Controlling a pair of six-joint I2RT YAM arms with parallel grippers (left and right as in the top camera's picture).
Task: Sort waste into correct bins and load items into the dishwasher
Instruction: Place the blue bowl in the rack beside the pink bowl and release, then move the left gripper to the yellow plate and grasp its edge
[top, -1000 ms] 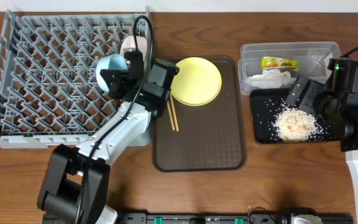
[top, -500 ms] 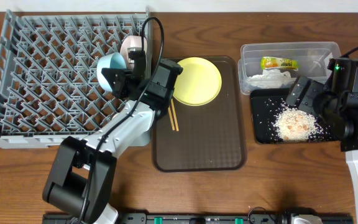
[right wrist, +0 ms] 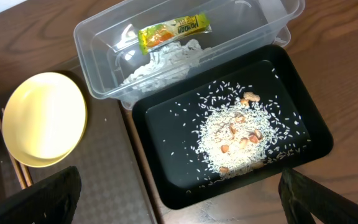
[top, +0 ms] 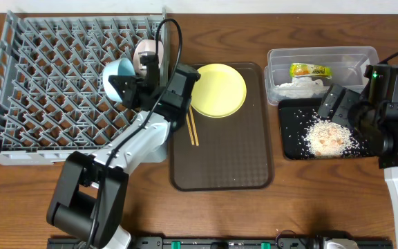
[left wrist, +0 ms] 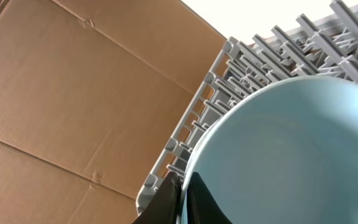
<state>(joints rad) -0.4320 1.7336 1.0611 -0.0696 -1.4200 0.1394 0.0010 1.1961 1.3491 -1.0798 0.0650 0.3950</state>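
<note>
Left gripper (top: 125,85): I have it clamped on the rim of the light blue bowl (top: 115,72). In the left wrist view its dark fingers (left wrist: 165,202) pinch the rim from both sides.
Light blue bowl: tipped on its edge over the right part of the grey dish rack (top: 47,90). I cannot tell whether it touches the pegs.
White bowl (top: 146,52): stands on edge in the rack, just beside the blue one.
Right gripper (right wrist: 179,182): fingers spread wide, gripping nothing, hanging above the black tray (right wrist: 160,134).
Food scraps (right wrist: 238,140): heaped in the black tray, with stray grains around the heap.
Clear tub (right wrist: 86,43): touches the black tray and holds the snack wrapper (right wrist: 173,31) and the tissue (right wrist: 157,62).
Yellow plate (top: 218,90): lies on the brown serving tray (top: 220,166).
Chopsticks (top: 192,129): lie together on the same tray, at the plate's near-left edge.
</note>
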